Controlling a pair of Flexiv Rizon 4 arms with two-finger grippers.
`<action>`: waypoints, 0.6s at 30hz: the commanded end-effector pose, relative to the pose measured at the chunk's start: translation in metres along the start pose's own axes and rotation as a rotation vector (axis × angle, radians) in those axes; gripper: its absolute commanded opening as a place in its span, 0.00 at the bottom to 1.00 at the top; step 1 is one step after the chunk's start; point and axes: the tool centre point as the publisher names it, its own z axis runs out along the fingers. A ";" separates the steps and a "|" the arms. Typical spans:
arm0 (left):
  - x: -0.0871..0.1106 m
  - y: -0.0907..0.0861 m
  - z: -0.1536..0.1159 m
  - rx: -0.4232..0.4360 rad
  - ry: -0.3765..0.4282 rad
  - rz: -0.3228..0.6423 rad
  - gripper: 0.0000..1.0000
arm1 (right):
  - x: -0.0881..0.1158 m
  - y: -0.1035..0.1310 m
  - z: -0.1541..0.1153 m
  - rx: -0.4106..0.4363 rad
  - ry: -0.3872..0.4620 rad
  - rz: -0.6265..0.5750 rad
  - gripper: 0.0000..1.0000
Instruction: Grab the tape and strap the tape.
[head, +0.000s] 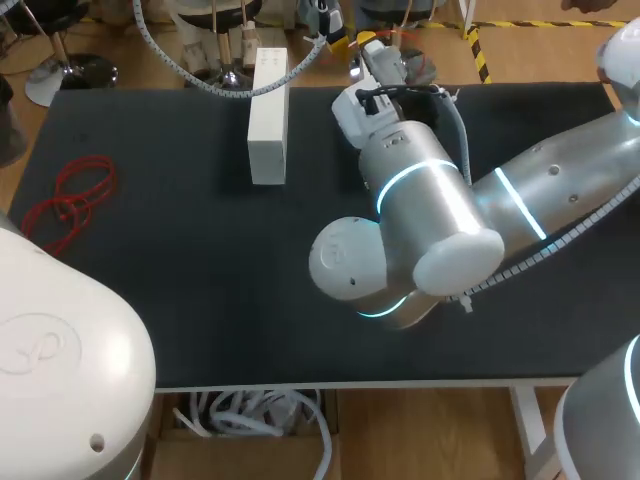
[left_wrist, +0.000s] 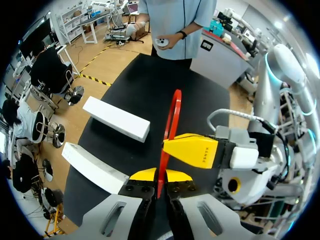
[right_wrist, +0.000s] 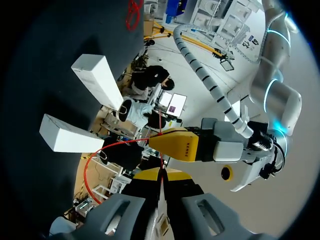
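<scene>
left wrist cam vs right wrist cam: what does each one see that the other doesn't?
Left wrist only: the red strap seen as a broad band standing up from the left gripper, whose tips are shut on it.
Right wrist only: spare red loops lying far off on the black table. The strap shows as a thin line looping out beside the right gripper, which is shut on it.
Both: two white boxes on the table, the strap, and the other arm's gripper close against the strap.
</scene>
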 end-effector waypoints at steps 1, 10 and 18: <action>0.001 -0.001 -0.001 -0.002 -0.001 -0.002 0.00 | -0.003 0.003 0.000 0.008 -0.001 0.007 0.00; 0.001 -0.001 -0.001 -0.002 -0.001 -0.002 0.00 | -0.003 -0.022 -0.006 -0.035 -0.016 0.026 0.50; 0.001 -0.001 -0.001 -0.002 -0.001 -0.002 0.00 | 0.001 -0.060 -0.029 -0.108 -0.038 0.024 0.38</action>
